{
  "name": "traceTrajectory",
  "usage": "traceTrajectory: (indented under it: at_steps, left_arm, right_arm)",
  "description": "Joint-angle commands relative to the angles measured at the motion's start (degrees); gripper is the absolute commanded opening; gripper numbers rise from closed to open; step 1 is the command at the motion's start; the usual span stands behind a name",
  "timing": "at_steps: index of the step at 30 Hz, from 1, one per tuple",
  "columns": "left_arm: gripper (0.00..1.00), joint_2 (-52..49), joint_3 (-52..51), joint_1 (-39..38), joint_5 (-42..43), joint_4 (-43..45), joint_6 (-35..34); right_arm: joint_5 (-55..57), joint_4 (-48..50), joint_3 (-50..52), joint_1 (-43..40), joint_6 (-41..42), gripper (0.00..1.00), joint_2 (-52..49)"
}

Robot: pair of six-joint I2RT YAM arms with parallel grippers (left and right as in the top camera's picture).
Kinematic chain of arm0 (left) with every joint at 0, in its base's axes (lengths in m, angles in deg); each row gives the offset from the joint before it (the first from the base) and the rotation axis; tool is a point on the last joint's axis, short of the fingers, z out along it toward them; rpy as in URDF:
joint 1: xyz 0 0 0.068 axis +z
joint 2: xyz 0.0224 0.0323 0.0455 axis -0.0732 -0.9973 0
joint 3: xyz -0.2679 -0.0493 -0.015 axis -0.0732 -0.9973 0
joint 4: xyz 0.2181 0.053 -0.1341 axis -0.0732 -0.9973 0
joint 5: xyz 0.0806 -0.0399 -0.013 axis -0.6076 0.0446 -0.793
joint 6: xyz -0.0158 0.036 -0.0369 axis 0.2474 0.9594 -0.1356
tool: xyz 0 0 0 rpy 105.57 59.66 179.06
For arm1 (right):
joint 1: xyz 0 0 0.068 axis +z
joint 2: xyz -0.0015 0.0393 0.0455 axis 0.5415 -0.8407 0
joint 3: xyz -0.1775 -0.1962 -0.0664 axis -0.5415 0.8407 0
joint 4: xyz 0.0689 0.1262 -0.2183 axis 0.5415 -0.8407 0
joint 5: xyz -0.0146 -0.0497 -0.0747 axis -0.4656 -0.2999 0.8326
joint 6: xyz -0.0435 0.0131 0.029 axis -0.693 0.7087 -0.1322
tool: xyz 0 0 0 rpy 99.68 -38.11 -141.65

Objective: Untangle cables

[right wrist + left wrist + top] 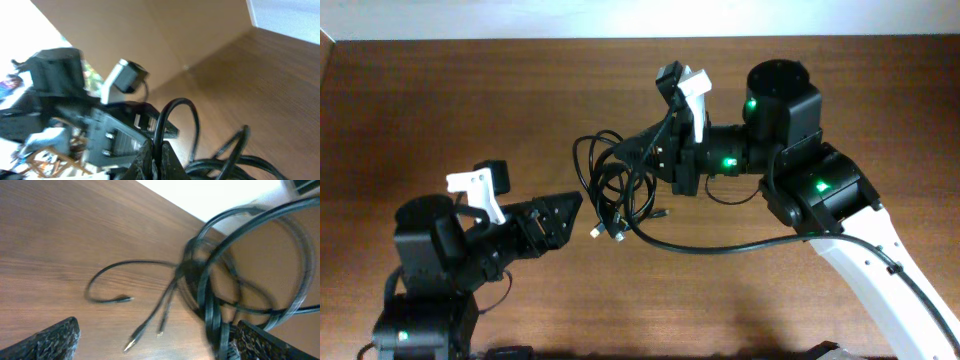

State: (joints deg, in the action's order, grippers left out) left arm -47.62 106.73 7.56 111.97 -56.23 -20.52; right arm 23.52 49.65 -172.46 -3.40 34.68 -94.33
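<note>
R claw (160, 148) pinched shut on cables (612, 182); bundle sits at its tips. L claw (570, 208) wide open, empty, plugs (605, 232) just ahead of it. Risk: R pulls w/o L anchoring, so loops drag together, knot tightens, or 1 strand slips free.

Cables (620, 190) are plain black with silvery plug tips, table (440, 100) around them is brown woodgrain, right arm (865, 250) beside them is white-and-black with green lights.
</note>
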Motion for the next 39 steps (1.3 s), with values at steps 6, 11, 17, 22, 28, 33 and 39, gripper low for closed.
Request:
traceTrajectory:
  at_steps: [6, 11, 17, 22, 28, 33, 39]
  left_arm:
    - [0.99, -5.95, 0.28, 0.04, 6.38, 0.98, -3.96]
    - [0.99, -6.14, 0.28, 0.02, 6.36, 1.42, -3.91]
    - [0.99, -6.16, 0.28, 0.02, 6.34, 1.81, -3.26]
    - [0.99, -6.16, 0.28, 0.02, 5.88, 1.84, -2.67]
    - [0.99, -6.23, 0.28, 0.02, 5.62, 1.79, -1.95]
    - [0.99, -7.39, 0.28, 0.02, 4.37, 1.68, -1.73]
    - [0.99, -11.28, 0.28, 0.02, 4.39, -1.44, 0.83]
  right_arm:
    - [5.35, 0.26, -1.33, 0.35, -2.51, 0.04, -0.96]
    - [5.33, 0.59, -1.33, 1.25, -2.12, 0.04, -3.06]
    - [5.33, 9.88, -1.33, 6.60, -1.99, 0.04, -3.32]
    - [4.70, 13.20, -1.33, 8.96, 2.89, 0.04, -3.32]
    - [4.94, 23.74, -1.36, 8.79, 2.91, 0.04, -3.30]
    - [10.12, 29.99, -1.36, 8.68, 2.86, 0.04, -3.10]
    - [12.41, 31.36, -1.36, 1.07, 4.74, 0.04, -2.67]
